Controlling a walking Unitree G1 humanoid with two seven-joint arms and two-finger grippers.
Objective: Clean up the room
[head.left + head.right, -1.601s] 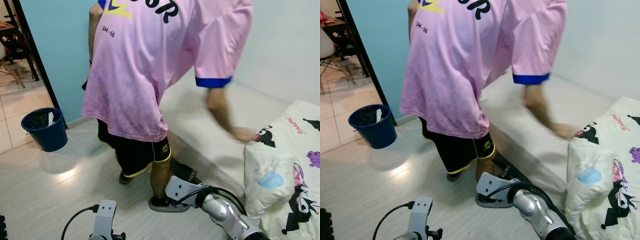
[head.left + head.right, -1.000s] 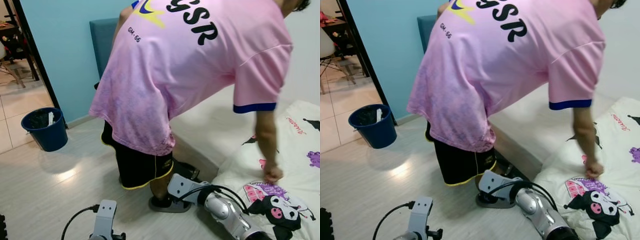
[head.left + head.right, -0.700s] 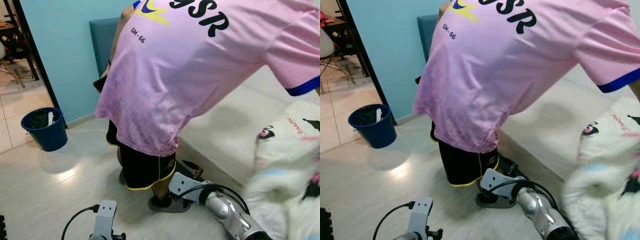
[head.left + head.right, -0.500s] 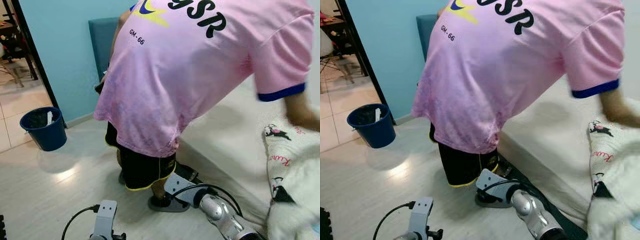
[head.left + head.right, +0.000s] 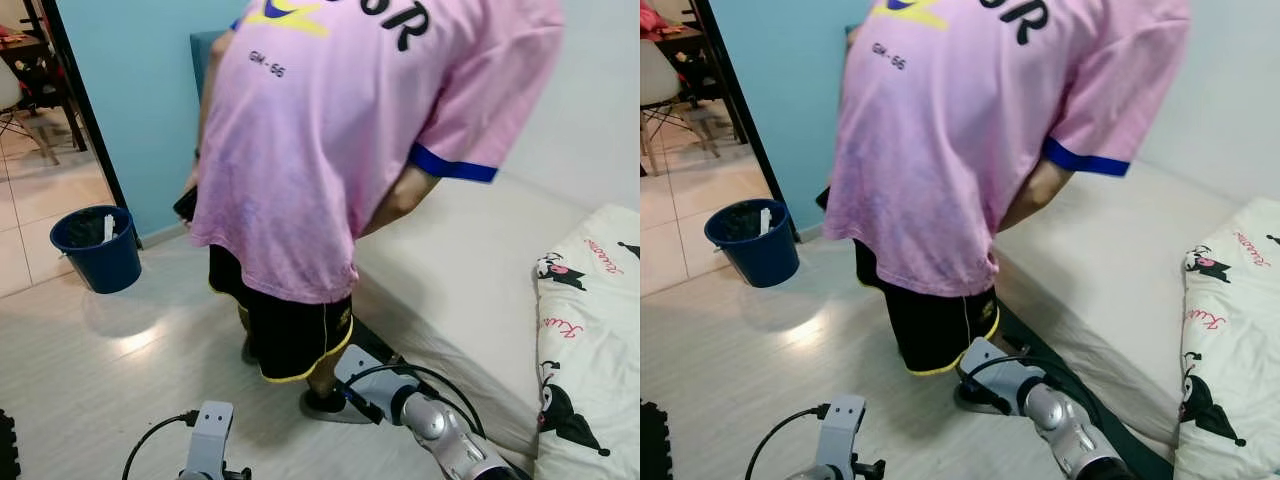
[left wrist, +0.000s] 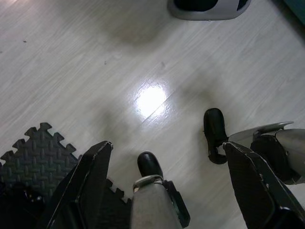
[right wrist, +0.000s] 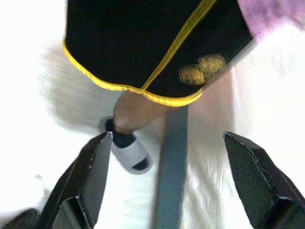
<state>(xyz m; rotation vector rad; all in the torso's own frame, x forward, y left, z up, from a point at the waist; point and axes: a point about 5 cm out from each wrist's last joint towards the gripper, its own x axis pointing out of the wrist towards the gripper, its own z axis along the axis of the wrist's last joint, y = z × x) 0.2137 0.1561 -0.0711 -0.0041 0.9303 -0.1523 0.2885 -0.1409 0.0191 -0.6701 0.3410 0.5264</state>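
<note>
Pink shirt (image 5: 330, 150) reads "GM-66"; larger lettering cropped.

The robot's silver metal right arm (image 5: 440, 428) carries looped black cables (image 5: 420, 376); the grey left wrist bracket (image 5: 208, 432) trails a black cable, and the long fingers (image 6: 90, 183) are black.

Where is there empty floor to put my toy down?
Bare floor lies between the blue bucket and the person. The mattress is also bare between the person and the printed blanket. It is crowded by the person's feet, where the right arm reaches.
</note>
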